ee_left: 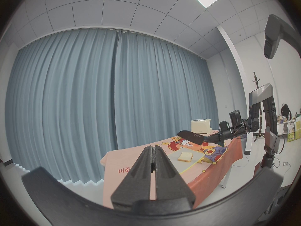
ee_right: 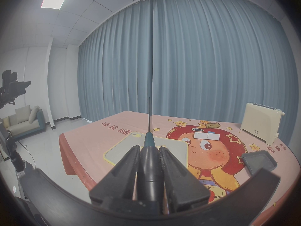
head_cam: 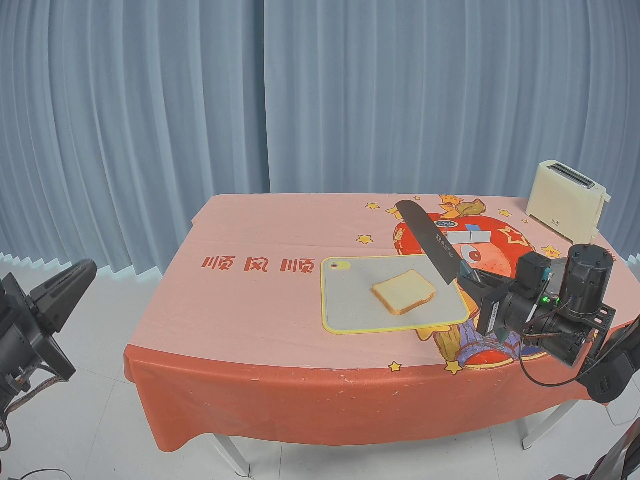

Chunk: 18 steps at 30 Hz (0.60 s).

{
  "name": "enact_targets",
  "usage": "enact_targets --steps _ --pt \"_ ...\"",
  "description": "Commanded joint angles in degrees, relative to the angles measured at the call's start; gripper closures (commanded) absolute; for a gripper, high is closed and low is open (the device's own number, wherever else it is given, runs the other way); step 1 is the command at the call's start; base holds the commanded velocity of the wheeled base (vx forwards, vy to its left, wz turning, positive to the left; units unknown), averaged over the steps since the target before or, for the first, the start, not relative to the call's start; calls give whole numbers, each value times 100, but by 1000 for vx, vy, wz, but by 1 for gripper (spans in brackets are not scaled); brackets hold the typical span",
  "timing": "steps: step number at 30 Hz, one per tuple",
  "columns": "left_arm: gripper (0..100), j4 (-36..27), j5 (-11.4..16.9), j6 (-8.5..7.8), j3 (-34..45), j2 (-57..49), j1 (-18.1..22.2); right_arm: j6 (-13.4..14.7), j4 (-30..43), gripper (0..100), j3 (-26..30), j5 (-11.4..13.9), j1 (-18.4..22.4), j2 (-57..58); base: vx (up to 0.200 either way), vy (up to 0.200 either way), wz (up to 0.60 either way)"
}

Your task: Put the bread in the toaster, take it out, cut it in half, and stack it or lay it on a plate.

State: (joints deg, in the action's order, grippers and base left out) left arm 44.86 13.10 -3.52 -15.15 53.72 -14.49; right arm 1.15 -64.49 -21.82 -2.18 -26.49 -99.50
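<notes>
A slice of bread (head_cam: 403, 291) lies flat on the grey, yellow-rimmed cutting board (head_cam: 347, 301) in the middle of the table. My right gripper (head_cam: 468, 276) is shut on the handle of a knife (head_cam: 427, 241), whose dark blade slants up over the board's right end, above and just right of the bread. In the right wrist view the knife (ee_right: 149, 116) stands edge-on between the fingers (ee_right: 125, 164). The cream toaster (head_cam: 567, 201) stands at the table's far right. My left gripper (head_cam: 83, 271) hangs left of the table, off it, shut and holding nothing (ee_left: 153, 164).
A dark grey rectangular tray (ee_right: 259, 161) lies near the table's right edge, in front of the toaster (ee_right: 261, 123). Two small white blocks (head_cam: 467, 236) sit on the cloth behind the board. Curtains close off the far side.
</notes>
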Motion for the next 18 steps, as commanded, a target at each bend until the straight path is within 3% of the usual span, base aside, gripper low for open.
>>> enact_targets --steps 1,7,11,18 --pt "100 31 78 1 -339 323 -10 8 -2 100 2 -19 -58 -70 0 0 0" --pt "100 524 113 -26 -770 859 -27 26 -29 100 11 -28 -128 -298 0 0 0" --pt "100 1060 465 -43 -946 1193 -62 26 -38 100 11 -45 -128 -298 0 0 0" --pt "100 1025 403 1 -1491 1685 -71 26 -20 100 20 -45 -93 -237 0 0 0"
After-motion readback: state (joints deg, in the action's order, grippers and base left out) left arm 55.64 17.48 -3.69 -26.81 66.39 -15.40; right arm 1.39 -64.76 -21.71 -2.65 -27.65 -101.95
